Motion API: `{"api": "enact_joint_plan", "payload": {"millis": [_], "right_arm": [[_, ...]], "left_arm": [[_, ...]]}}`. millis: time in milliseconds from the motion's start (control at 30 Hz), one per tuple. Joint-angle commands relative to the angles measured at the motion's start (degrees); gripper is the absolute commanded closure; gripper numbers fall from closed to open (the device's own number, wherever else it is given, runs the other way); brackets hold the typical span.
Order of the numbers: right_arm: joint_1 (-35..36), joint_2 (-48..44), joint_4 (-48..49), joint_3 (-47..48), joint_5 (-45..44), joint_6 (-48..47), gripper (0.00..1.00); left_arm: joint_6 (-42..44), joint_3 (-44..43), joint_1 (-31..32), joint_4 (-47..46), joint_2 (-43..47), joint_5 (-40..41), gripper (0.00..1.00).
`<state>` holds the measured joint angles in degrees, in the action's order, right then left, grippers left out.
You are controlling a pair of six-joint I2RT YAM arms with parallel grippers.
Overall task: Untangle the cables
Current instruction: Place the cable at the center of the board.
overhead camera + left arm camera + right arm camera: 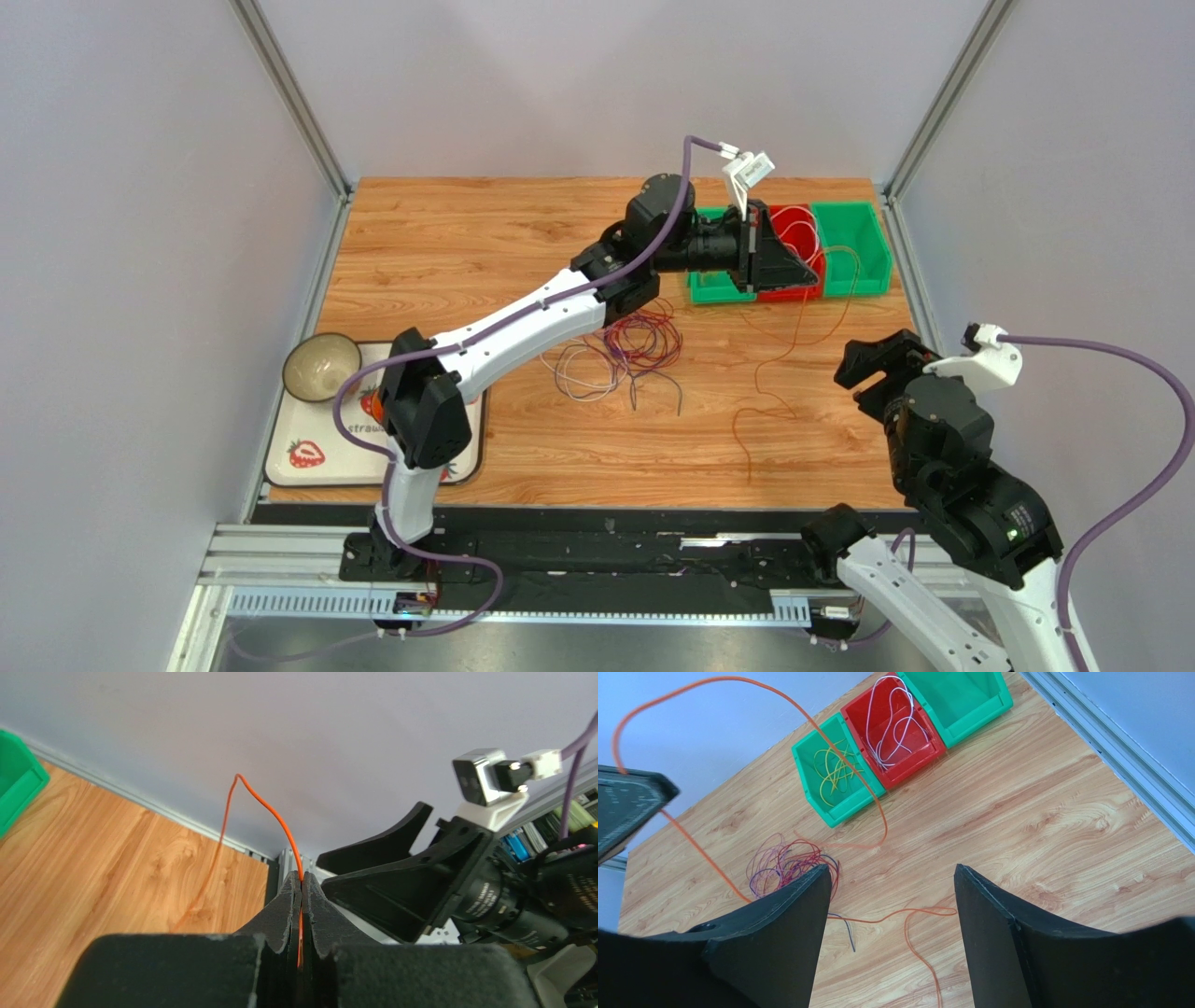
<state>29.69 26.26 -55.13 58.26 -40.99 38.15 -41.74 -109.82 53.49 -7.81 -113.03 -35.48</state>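
**Tabletop holdings**

1. Left fingers (pixel 281 913): we record them clenched, pads pressed flat together on a single orange cable (pixel 277 822). The overhead view places them raised above the bins at the far right of the tabletop (pixel 463 238).
2. Orange cable: it rises from the pinch in an arch, then drops to the wood, where its slack lies in loose bends (pixel 759 375) between the bins and the right arm.
3. Right fingers (pixel 787 917): released, standing wide apart with nothing between them, and hovering over the near right part of the tabletop.
4. Cable tangle (pixel 631 343): purple and red loops, with some darker strands, heaped on the wood at mid-tabletop, near the left arm's forearm.
5. Green bin (pixel 808 759): holds yellow cables (pixel 833 777).
6. Red bin (pixel 859 714): beside it, holds white cables (pixel 896 721).
7. Second green bin (pixel 990 693): beside the red bin, on its other side; it is empty.
8. Bowl (pixel 321 367): rests on a tray (pixel 302 455) at the left edge.
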Motion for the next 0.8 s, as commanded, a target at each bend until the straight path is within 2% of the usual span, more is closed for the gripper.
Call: {"api": "enact_joint_plan", "payload": {"millis": [0, 100, 167, 400, 500, 633, 767], "right_arm": [[0.0, -0.5, 1.5, 1.2, -1.0, 0.2, 0.31], [-0.1, -0.2, 2.0, 1.2, -0.4, 0.3, 0.32], [0.0, -0.2, 2.0, 1.1, -0.1, 0.3, 0.32], [0.0, -2.0, 1.7, -0.3, 0.6, 0.3, 0.32], [-0.1, -2.1, 1.5, -1.0, 1.6, 0.8, 0.32], [0.0, -0.9, 0.6, -1.6, 2.3, 2.1, 0.32], [0.0, 2.2, -1.8, -1.8, 3.5, 4.2, 0.32]], "left_arm": [[4.2, -6.9, 0.1, 3.7, -1.1, 1.1, 1.0], [6.1, -10.2, 0.1, 6.8, -2.5, 1.3, 1.0], [6.2, -9.3, 0.1, 6.5, -2.5, 1.6, 1.0], [1.4, 11.3, 0.1, -4.0, 1.9, 4.3, 1.0], [-0.8, 17.1, 0.5, -6.9, 1.4, 3.8, 1.0], [-2.6, 20.8, 1.3, -8.7, -0.8, 2.9, 1.0], [-3.2, 20.3, 2.1, -8.5, -4.4, 1.0, 1.0]]}}
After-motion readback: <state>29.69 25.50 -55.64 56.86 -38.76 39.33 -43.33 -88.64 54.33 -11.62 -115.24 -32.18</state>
